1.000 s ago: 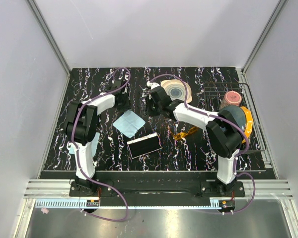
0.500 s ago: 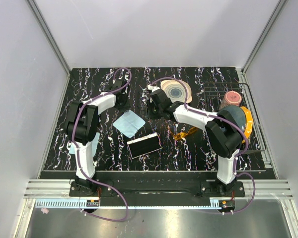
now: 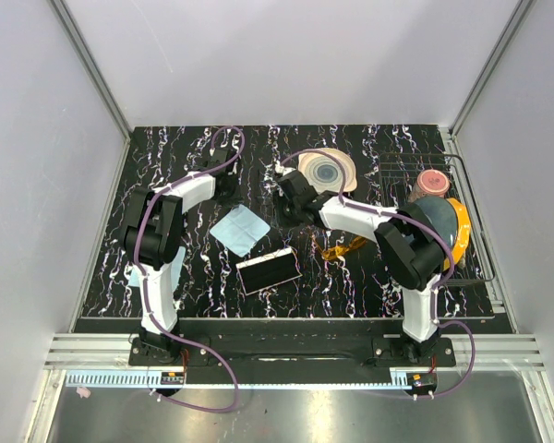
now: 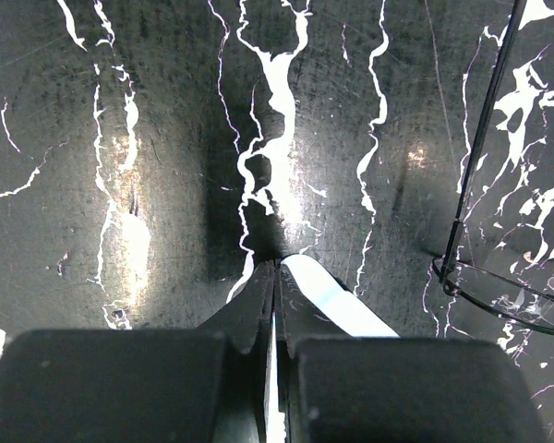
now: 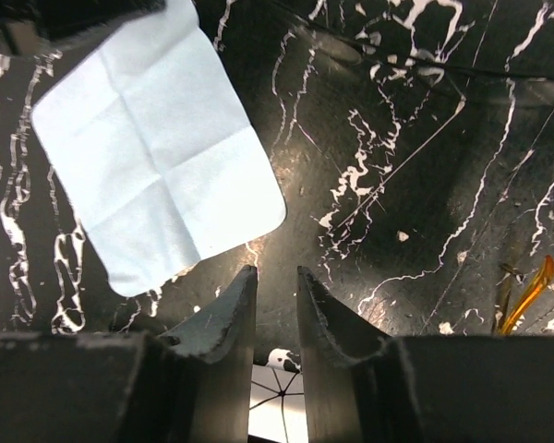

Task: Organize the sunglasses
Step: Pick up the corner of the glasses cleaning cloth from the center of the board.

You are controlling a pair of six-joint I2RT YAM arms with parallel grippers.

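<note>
Sunglasses (image 3: 342,247): on the table (image 3: 203,277), long axis roughly left-right.
Right gripper (image 5: 275,274): your nearer one; slightly apart, empty; the glasses lie to its right, toward the base.
Left gripper (image 4: 275,266): pinched together, well apart from them.

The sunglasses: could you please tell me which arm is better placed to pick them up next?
Probably the right. The sunglasses lie close beside the right arm, and the right pincer is open and empty. The left pincer is shut and farther away.
</note>
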